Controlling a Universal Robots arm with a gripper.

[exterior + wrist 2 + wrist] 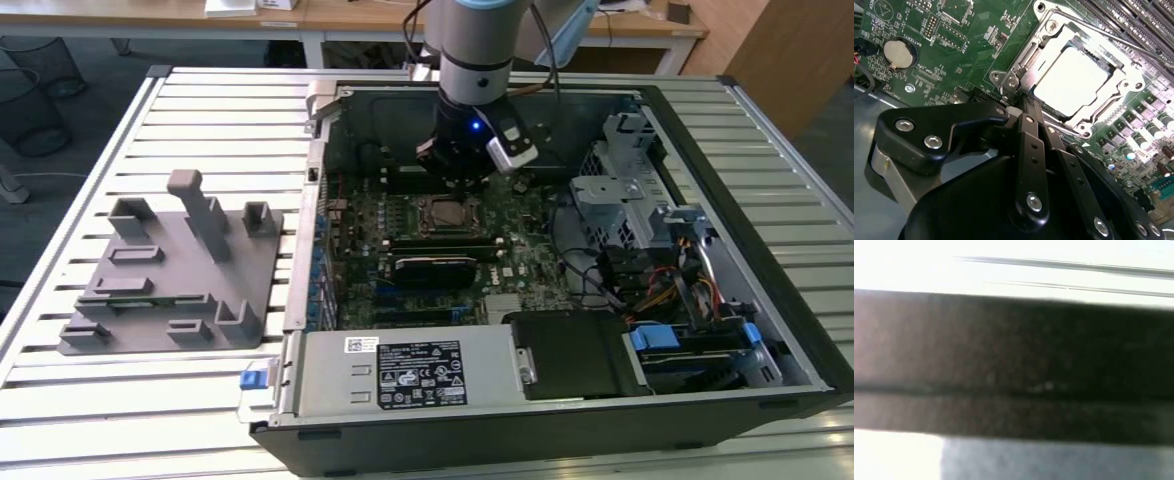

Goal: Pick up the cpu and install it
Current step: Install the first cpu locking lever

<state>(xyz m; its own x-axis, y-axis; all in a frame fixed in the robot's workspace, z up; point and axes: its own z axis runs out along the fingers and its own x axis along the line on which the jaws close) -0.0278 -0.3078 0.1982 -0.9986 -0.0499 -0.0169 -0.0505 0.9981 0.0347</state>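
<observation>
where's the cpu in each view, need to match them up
Exterior view: the cpu sits in its socket frame on the green motherboard, inside the open case, just below the claw.
Second wrist view: the cpu is the pale square inside the metal socket frame, just beyond the claw tips.
First wrist view: I cannot make it out.
Shared landmark: the socket frame around the chip.

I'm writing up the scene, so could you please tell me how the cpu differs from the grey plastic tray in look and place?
The cpu is a flat pale silver square; the grey plastic tray is matte grey with upright posts. The cpu sits inside the metal socket frame on the green motherboard in the computer case; the tray lies outside the case on the slatted table, toward the exterior view's left. The claw is close beside the cpu, far from the tray.
</observation>
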